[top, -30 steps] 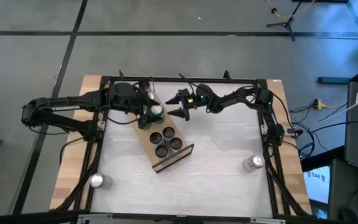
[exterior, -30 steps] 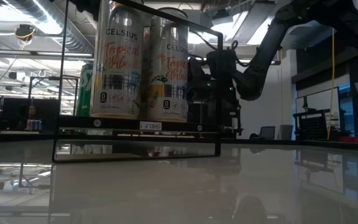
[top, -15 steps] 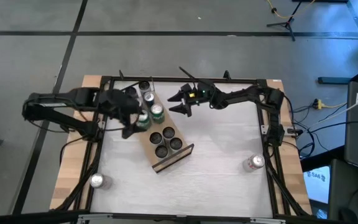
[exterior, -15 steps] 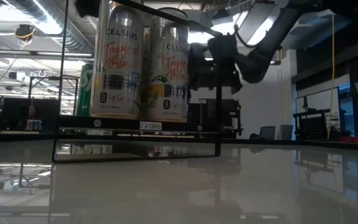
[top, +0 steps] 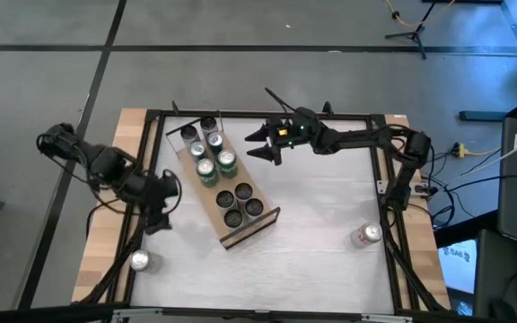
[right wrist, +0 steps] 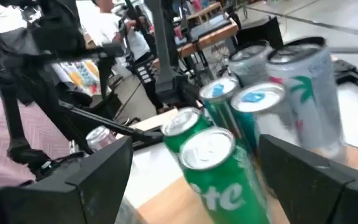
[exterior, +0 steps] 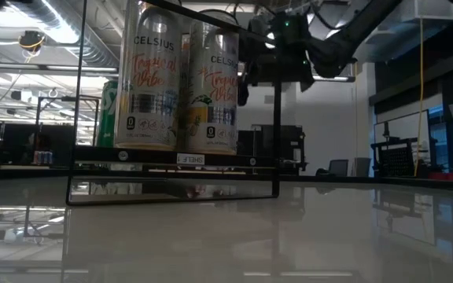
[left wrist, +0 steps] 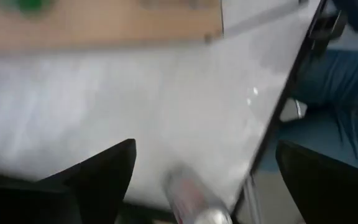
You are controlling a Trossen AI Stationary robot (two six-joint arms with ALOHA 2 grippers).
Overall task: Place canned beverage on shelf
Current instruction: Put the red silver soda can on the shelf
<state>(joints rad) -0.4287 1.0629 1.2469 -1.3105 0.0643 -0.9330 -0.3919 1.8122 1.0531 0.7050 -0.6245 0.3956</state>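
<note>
Two loose cans sit on the pale glossy counter (top: 321,211); the shelf (top: 223,184), holding more cans, lies angled near its centre-left. Left tool (top: 157,215) spread, empty, by counter's left edge; right tool (top: 263,148) spread, empty, just beside shelf. Open workshop w/ grey floor (top: 240,81) behind.

Both arms are showing as dark, near-black jointed links with thin black cables trailing along them. The left arm (top: 106,166) is looking matte black throughout. The right arm (top: 357,139) is glowing with a small green light near its wrist. Each gripper is ending in two broad, dark, wedge-shaped fingers (right wrist: 98,171).
</note>
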